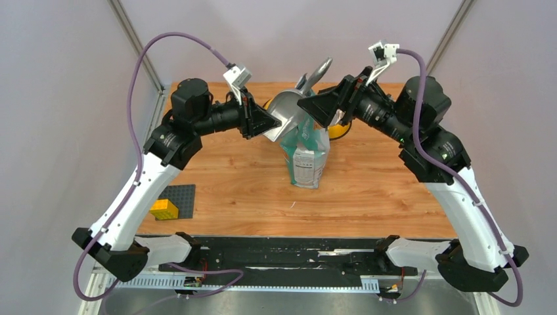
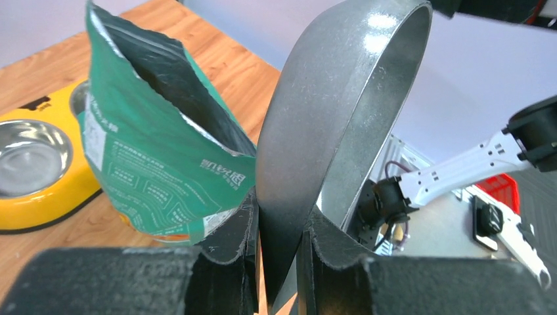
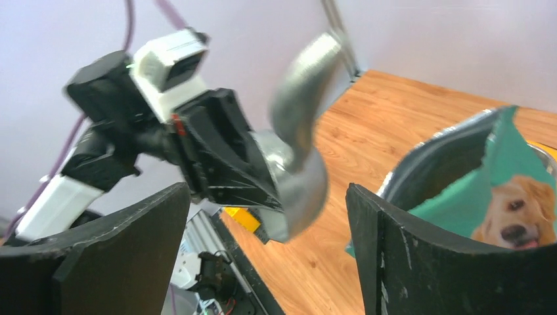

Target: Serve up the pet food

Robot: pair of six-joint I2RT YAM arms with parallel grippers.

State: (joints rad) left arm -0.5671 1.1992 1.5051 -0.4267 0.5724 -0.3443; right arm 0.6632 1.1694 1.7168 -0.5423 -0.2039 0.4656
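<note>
Upright, pet food pouch (image 1: pixel 307 164) gapes upward beside scoop (image 1: pixel 286 109).

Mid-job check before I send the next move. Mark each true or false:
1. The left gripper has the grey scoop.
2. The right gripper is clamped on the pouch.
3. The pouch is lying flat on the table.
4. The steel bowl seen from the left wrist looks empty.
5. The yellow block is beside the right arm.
1. True. The left gripper is shut on the grey scoop.
2. False. The right gripper is open with nothing between its fingers; the pouch is beside it.
3. False. It stands upright with its top torn open.
4. True. The steel bowl in the yellow feeder shows only bare metal.
5. False. The yellow block sits by the left arm.
</note>
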